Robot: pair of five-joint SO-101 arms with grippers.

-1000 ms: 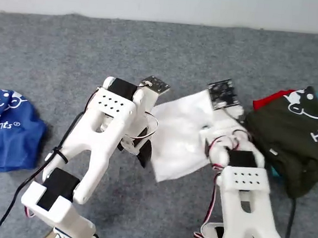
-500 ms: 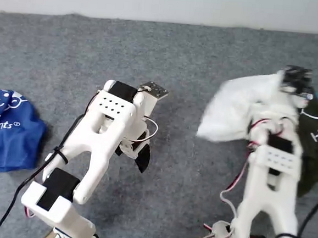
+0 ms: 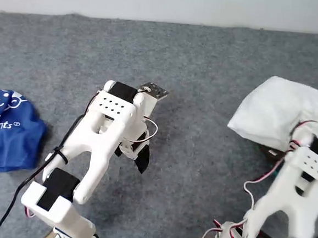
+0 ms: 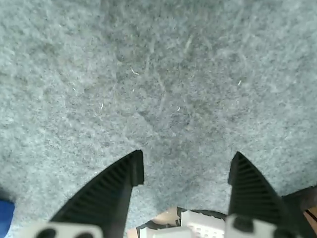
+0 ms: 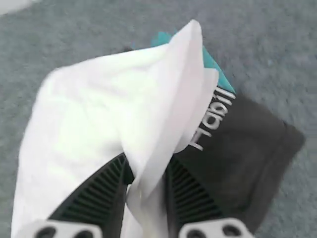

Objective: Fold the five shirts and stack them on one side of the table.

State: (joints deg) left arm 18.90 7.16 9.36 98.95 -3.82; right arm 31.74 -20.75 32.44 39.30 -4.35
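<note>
White shirt is up off the table at the right edge of the high view, bunched and draped over the front of the right arm, its cloth hanging above the grey table. From the right wrist camera, the right gripper has its two ribbed black fingers pinched close together on a fold of that white cloth, and the fabric runs up between them. Just behind the white shirt lies a dark shirt with white lettering, and a teal shirt shows at its edge, touching it. These two sit together at the right side of the table. In the middle of the high view the left arm stands bent over the grey surface. The left gripper points down at it with jaws spread wide, grey felt showing between the fingertips. At the far left of the high view a blue shirt with white print lies crumpled on the table — close beside the left arm
</note>
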